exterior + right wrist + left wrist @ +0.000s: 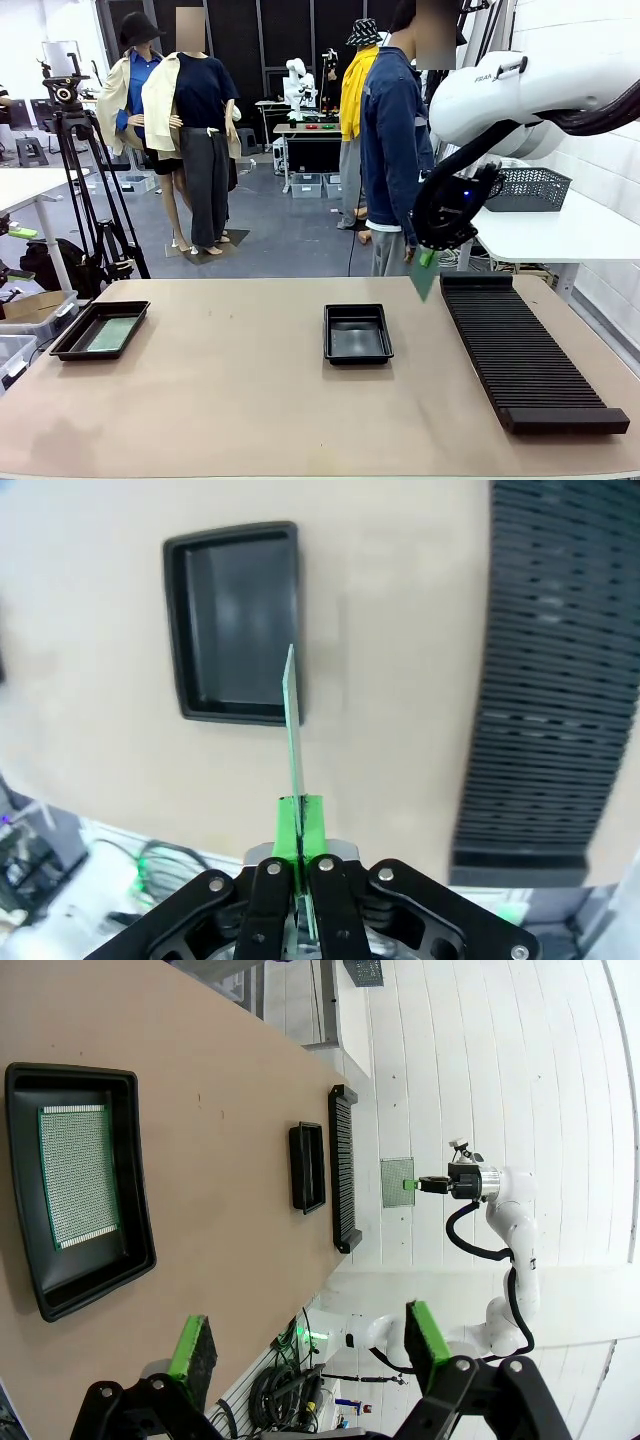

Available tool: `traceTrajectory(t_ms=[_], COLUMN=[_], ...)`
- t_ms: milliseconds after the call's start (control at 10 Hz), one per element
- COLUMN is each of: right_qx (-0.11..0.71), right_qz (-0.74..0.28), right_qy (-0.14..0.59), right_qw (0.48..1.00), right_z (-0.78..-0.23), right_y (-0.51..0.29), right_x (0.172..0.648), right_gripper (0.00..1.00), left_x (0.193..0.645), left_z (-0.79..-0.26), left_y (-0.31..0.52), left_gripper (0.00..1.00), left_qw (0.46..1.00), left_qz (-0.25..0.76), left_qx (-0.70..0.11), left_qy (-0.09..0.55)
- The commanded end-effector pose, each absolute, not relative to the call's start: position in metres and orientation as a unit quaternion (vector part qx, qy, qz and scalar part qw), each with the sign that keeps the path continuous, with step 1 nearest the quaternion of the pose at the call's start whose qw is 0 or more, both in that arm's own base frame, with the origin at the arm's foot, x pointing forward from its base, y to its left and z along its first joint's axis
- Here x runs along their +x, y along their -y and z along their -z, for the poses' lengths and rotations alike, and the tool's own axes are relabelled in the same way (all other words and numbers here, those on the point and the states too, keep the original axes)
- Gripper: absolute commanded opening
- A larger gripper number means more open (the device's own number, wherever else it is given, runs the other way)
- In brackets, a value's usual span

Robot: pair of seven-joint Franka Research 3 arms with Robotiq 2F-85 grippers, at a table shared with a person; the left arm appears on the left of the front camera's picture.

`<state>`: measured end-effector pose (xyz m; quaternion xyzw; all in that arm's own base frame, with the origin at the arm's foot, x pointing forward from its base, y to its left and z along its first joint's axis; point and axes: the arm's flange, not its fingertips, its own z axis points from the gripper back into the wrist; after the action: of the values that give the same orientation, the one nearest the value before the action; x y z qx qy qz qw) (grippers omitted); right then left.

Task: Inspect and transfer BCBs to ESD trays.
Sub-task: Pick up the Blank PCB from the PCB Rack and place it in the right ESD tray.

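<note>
The right gripper (298,820)'s jaws clamp one BCB (292,715), its long axis running across the grip; the left gripper (310,1345)'s jaws gape empty.

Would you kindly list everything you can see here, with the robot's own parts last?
table: one, tan, foreground
trays: two, black, one at the table's left end, one in the middle and empty
circuit boards: two, green, one flat in the left tray, one held on edge above the table
rack: one, black, ribbed, table's right side
mannequins: several, one in a blue jacket, far side
left gripper: open, over the table's left end
right gripper: shut on the raised board
</note>
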<state>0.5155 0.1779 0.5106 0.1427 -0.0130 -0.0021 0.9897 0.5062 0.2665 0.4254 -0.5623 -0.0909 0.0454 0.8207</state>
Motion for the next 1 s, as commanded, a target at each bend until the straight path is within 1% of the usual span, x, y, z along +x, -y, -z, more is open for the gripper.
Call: traceTrajectory(t_ms=[0, 300, 600, 700, 900], right_qx=[0.195, 0.211, 0.232, 0.253, 0.265], right_qz=[0.053, 0.080, 0.083, 0.081, 0.074], right_qy=[0.026, 0.034, 0.047, 0.043, 0.030], right_qw=[0.979, 0.974, 0.968, 0.963, 0.961], right_z=[-0.506, -0.500, -0.488, -0.480, -0.462], right_y=[-0.188, -0.200, -0.203, -0.204, -0.215], right_x=[0.514, 0.511, 0.521, 0.526, 0.531], right_gripper=[0.00, 0.00, 0.00, 0.00, 0.00], left_x=[0.505, 0.505, 0.505, 0.505, 0.505], left_z=[-0.428, -0.428, -0.428, -0.428, -0.428], left_y=[-0.265, -0.265, -0.265, -0.265, -0.265], left_gripper=[1.00, 1.00, 1.00, 1.00, 1.00], left_qw=[0.822, 0.822, 0.822, 0.822, 0.822], left_qz=[-0.050, -0.050, -0.050, -0.050, -0.050], left_qx=[-0.559, -0.559, -0.559, -0.559, -0.559], left_qy=[0.091, 0.091, 0.091, 0.091, 0.091])
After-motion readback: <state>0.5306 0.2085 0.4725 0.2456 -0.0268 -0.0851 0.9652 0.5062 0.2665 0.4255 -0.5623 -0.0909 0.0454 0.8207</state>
